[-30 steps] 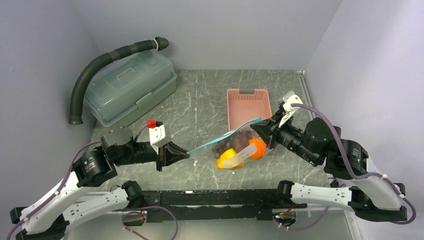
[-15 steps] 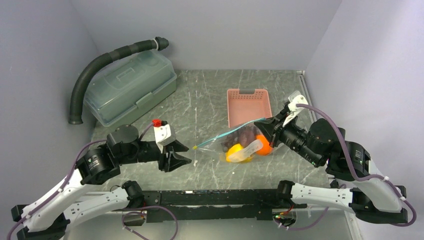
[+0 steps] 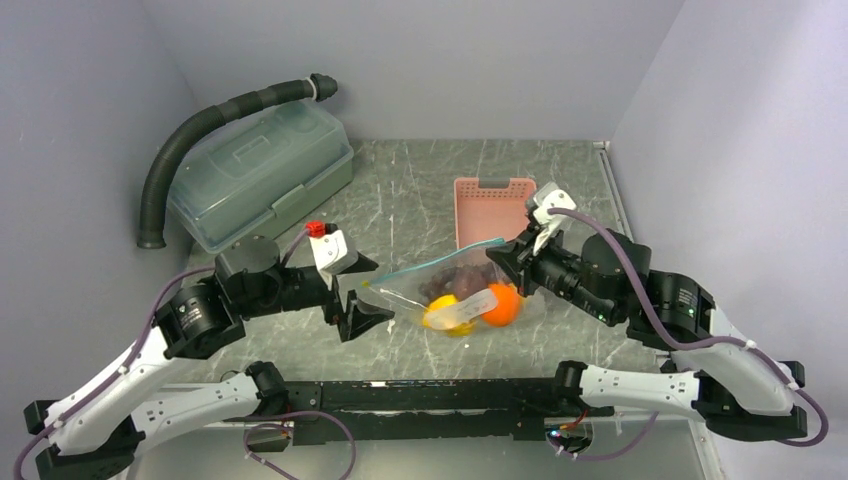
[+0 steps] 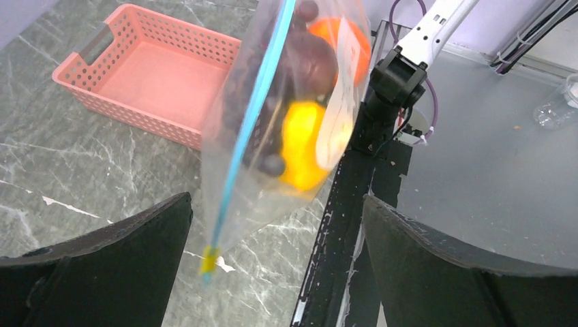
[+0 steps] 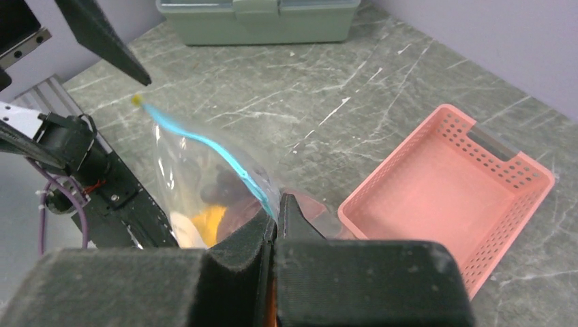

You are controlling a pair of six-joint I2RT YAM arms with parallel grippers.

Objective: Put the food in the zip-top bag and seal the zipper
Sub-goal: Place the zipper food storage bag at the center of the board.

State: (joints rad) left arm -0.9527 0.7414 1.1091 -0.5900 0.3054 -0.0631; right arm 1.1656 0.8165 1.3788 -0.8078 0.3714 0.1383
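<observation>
Overhead, the zip-top bag (image 3: 440,285) holding the toy fruit (image 3: 500,303) hangs between the arms; from the left wrist, wide-apart left jaws flank the free end of the zipper (image 4: 248,129), so centre there before pinching; from the right wrist, right jaws clamp its other end.

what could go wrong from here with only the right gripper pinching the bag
1. The right gripper alone pinches one end of the zipper. The food weighs down the zip-top bag, so the strip may slip out.
2. The left gripper is open around the free corner. Closing may catch floppy film rather than the thin strip.
3. Whether the zipper is shut along its whole length cannot be told, and any gap could let fruit out.
</observation>
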